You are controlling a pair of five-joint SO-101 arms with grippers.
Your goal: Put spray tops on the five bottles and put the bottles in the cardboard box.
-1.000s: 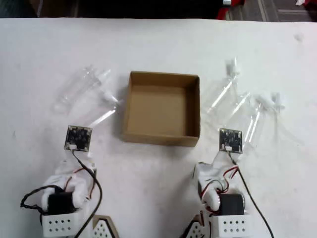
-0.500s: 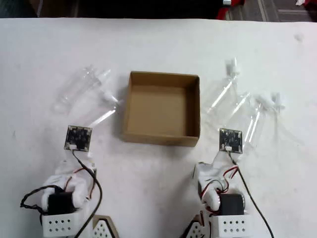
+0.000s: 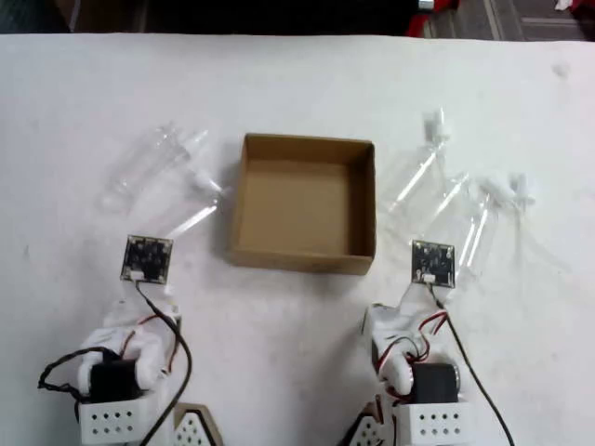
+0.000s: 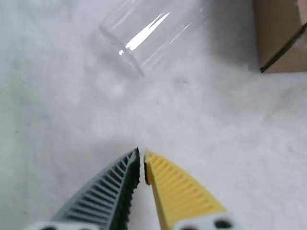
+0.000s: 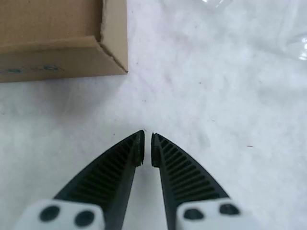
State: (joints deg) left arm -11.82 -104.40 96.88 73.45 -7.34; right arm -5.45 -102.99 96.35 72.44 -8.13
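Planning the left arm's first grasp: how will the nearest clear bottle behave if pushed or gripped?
The clear bottle lies on its side, so a push would probably roll it. Empty-looking and glossy, it is likely light and slippery.

The table (image 3: 297, 84) has a white, faintly fuzzy surface under even light, with only soft shadows. Beyond its far edge, at 12 o'clock in the high view, runs a dark strip of floor (image 3: 232, 14). Toward 1 o'clock a red object (image 3: 437, 6) lies beside a grey patch (image 3: 521, 19) crossed by pale lines.
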